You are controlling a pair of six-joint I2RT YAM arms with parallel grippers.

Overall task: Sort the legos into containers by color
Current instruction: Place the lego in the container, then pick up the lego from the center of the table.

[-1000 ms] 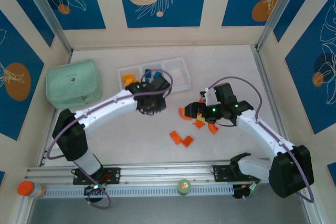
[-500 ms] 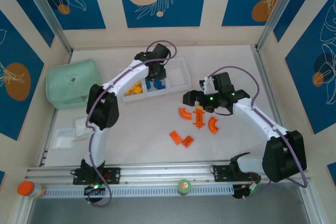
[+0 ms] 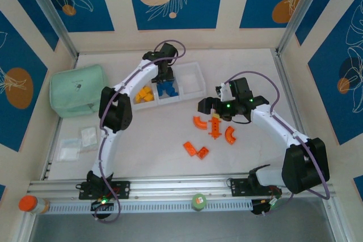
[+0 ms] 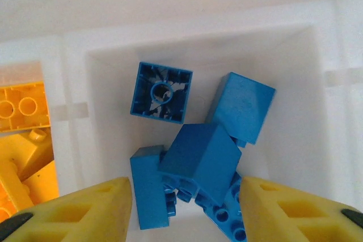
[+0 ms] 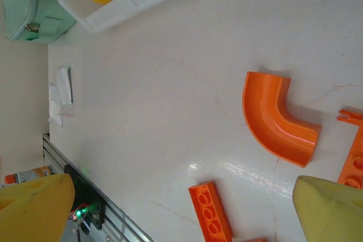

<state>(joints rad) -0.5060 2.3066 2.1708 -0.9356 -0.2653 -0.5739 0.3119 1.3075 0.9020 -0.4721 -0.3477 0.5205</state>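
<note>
Orange arch (image 5: 278, 118) is framed between the right gripper's (image 5: 181, 194) wide fingers (image 5: 317, 208), with the right arm nearest. Left gripper (image 4: 184, 196) is parted and empty.

The left arm (image 3: 131, 86) is stretched far forward, with a sharp bend at its elbow. The left gripper (image 3: 165, 79) points down at a slant, its yellow fingers (image 4: 85, 211) partly apart and empty. The right arm (image 3: 273, 130) bends toward the middle, and the right gripper (image 3: 211, 106) is held well above the table, its fingers (image 5: 34, 208) spread wide and holding nothing.
</note>
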